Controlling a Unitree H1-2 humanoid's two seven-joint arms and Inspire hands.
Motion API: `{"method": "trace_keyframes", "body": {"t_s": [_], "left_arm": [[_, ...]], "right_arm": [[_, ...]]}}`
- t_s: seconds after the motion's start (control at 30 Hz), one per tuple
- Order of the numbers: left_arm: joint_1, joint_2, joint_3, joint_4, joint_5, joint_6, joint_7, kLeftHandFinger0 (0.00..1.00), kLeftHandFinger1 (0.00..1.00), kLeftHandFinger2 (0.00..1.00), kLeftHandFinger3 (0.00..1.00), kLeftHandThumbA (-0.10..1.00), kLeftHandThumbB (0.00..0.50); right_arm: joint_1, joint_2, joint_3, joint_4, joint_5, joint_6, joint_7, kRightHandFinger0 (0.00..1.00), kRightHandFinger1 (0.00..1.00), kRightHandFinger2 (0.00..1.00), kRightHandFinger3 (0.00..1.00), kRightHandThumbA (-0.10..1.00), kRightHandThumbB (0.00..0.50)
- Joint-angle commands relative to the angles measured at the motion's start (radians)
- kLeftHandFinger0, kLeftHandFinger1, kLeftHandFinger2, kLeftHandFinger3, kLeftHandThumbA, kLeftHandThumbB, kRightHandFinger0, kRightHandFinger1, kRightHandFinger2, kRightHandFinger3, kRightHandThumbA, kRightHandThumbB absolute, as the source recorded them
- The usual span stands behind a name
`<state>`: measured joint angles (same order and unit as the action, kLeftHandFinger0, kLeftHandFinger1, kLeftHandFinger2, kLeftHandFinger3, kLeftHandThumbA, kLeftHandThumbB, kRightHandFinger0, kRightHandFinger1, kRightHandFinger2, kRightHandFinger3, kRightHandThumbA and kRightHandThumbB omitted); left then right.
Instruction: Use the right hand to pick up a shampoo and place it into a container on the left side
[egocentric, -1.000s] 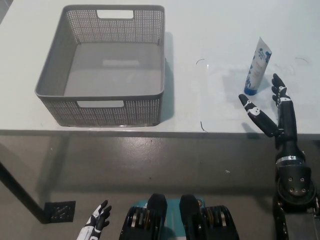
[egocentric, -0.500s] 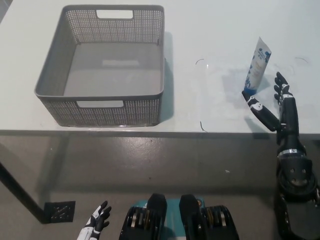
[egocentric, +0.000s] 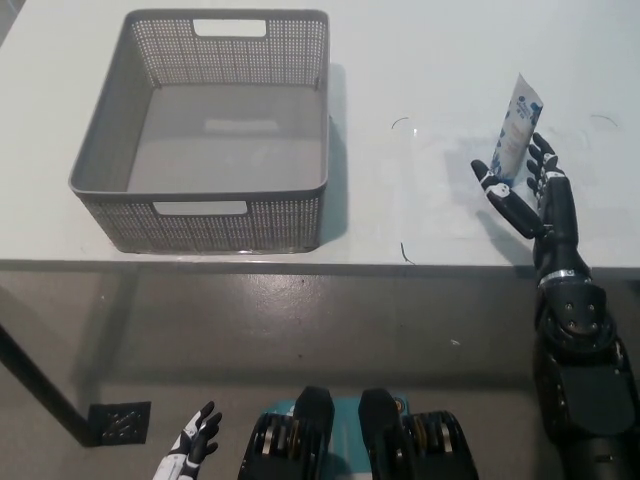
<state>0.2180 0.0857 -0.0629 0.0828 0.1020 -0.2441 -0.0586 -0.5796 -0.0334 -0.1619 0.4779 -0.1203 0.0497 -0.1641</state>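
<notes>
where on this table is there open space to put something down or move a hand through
The widest bare patch of the white table lies between the grey basket and the shampoo tube. The basket's floor is bare too. There is almost no room along the near edge, in front of the basket. The bare patch is crowded only at the right, where the black right hand, open, brackets the tube's base. The white left hand hangs below the table.

Setting: a robot test area or lab — not a furnished home. Indicators: a plain white counter with a bare, unfinished look, bearing thin curved marks on its surface; a smooth grey floor below it, resembling sealed concrete; a small dark patterned plate set into that floor. The counter carries few items — a grey perforated basket and a single tube — arranged as a staged trial layout.
</notes>
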Motion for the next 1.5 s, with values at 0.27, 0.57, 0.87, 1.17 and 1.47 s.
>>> {"method": "trace_keyframes", "body": {"t_s": [0.27, 0.57, 0.87, 1.17, 1.47], "left_arm": [[0.014, 0.011, 0.006, -0.012, -0.018, -0.059, -0.003, 1.0, 1.0, 1.0, 1.0, 1.0, 0.369], [0.013, 0.011, 0.011, 0.008, -0.027, -0.088, -0.004, 1.0, 1.0, 1.0, 1.0, 1.0, 0.365], [0.021, 0.01, 0.012, 0.001, -0.033, -0.077, -0.005, 1.0, 1.0, 1.0, 1.0, 0.99, 0.38], [0.014, 0.011, 0.009, 0.008, -0.052, -0.083, -0.017, 1.0, 1.0, 1.0, 1.0, 0.97, 0.382], [0.019, 0.012, 0.002, -0.003, -0.046, -0.083, -0.018, 1.0, 1.0, 1.0, 1.0, 0.99, 0.376]], "right_arm": [[-0.054, -0.022, -0.004, 0.017, 0.032, -0.051, -0.032, 1.0, 1.0, 1.0, 1.0, 0.92, 0.425], [-0.114, -0.044, -0.016, 0.107, 0.057, -0.074, -0.038, 1.0, 1.0, 1.0, 1.0, 0.89, 0.411], [-0.188, -0.061, -0.029, 0.225, 0.083, -0.126, -0.038, 1.0, 1.0, 1.0, 1.0, 0.84, 0.427], [-0.242, -0.071, -0.011, 0.295, 0.066, -0.138, -0.06, 1.0, 1.0, 1.0, 1.0, 0.86, 0.445], [-0.321, -0.092, 0.02, 0.487, 0.057, -0.194, -0.078, 1.0, 1.0, 1.0, 1.0, 0.84, 0.469]]}}
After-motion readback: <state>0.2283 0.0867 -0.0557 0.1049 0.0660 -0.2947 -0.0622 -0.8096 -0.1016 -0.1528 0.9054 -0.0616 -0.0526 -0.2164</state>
